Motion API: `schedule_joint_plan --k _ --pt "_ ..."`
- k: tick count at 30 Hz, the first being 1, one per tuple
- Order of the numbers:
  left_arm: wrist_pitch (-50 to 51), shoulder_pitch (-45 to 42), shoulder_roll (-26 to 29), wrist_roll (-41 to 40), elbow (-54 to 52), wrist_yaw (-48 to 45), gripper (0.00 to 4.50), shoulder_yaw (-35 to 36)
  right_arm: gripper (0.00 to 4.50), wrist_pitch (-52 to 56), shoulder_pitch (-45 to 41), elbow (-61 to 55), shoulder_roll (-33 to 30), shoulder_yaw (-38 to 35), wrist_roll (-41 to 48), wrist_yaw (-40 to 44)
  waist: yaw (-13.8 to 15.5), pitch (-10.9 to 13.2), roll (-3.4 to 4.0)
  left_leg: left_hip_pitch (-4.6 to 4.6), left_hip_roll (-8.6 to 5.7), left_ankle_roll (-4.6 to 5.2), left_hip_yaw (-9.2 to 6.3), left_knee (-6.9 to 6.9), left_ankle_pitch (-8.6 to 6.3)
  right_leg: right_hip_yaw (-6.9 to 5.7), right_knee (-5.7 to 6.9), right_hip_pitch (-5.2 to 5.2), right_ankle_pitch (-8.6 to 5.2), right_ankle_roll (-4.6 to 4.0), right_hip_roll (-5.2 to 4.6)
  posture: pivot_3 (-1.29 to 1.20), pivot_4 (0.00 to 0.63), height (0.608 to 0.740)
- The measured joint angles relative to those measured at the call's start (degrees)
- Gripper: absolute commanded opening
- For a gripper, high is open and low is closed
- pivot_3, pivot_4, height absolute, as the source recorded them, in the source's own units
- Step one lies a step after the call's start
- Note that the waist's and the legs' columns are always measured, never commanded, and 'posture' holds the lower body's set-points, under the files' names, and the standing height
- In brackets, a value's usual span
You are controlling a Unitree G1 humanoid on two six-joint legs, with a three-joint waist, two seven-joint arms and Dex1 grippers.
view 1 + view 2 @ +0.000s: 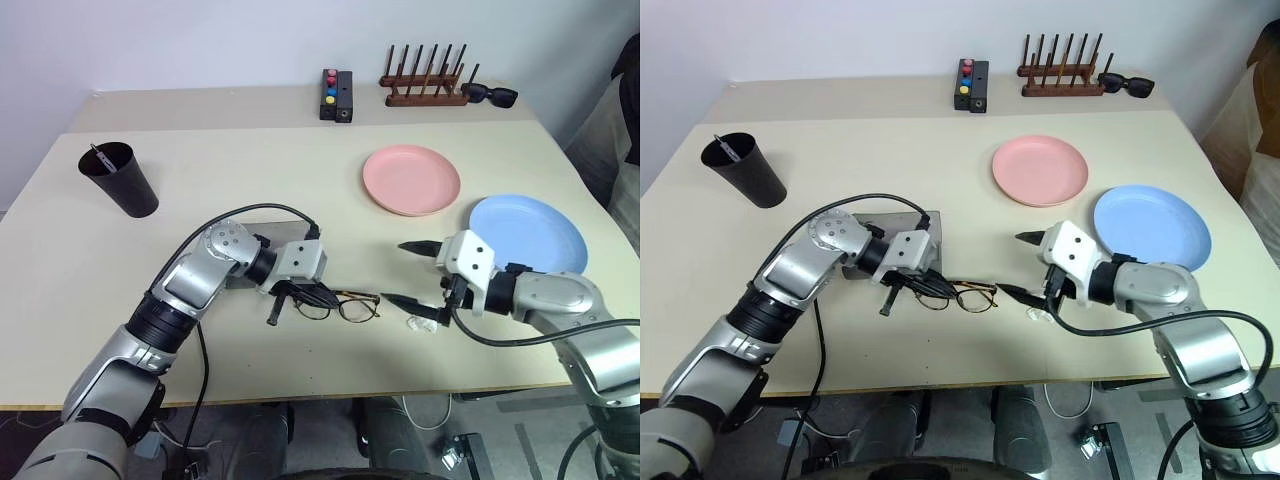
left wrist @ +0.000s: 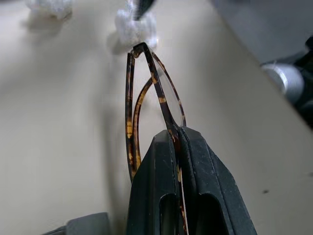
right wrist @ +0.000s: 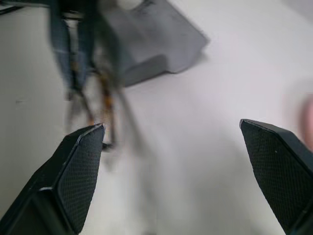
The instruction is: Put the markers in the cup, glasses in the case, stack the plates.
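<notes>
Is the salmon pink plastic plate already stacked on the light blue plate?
No, the salmon pink plate lies on the table beside the light blue plate, apart.

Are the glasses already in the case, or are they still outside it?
Outside: the left gripper is shut on the glasses, beside the case.

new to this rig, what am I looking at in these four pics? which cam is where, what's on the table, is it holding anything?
It is a two-armed humanoid robot at a table. Two pictures come from its head camera, looking down; the other two from cameras on each wrist, looking along the fingers. The left hand is shut on the glasses, pinching the frame. The right hand is open and holds nothing. Also on the table: a grey case under the left arm, a black cup with something thin inside, a pink plate, a blue plate, and at the far edge a button box, a peg rack and sunglasses.
</notes>
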Motion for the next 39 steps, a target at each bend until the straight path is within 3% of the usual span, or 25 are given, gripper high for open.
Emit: schedule_joint_plan --k 6,13,23,39 --pt "2.95 -0.12 4.57 -5.40 -2.00 -0.28 0.04 7.71 4.50 -0.84 0.35 1.90 -1.97 -3.14 0.02 1.36 -0.04 0.00 0.00 0.01 0.01 0.01 0.00 -0.01 -0.01 0.00 0.00 0.00 -0.01 -0.01 0.00 0.00 0.150 0.739" --pt "-0.69 -4.30 8.52 -4.04 5.50 2.69 0.04 12.25 4.50 -0.82 0.74 1.23 3.56 4.09 0.03 1.14 -0.26 0.01 -0.01 0.02 0.01 0.01 0.00 -0.01 -0.01 -0.01 0.00 -0.01 0.00 0.00 0.01 0.00 0.150 0.739" --pt "-9.18 -5.66 9.57 2.26 17.37 2.29 0.04 10.41 4.50 -1.42 -2.06 1.35 8.85 9.82 -1.22 -0.39 -0.05 0.01 -0.01 -0.03 0.00 0.01 0.00 -0.01 -0.01 -0.01 -0.02 -0.02 0.05 -0.05 0.01 0.00 0.150 0.739" --pt "-10.49 -1.27 9.60 4.02 17.21 -1.45 0.04 10.16 4.50 -1.75 -1.98 1.39 10.94 11.00 -1.65 -1.26 -0.19 0.01 -0.01 -0.01 0.01 0.01 0.00 -0.01 -0.01 0.00 0.02 -0.03 0.06 -0.06 0.01 0.00 0.150 0.739"
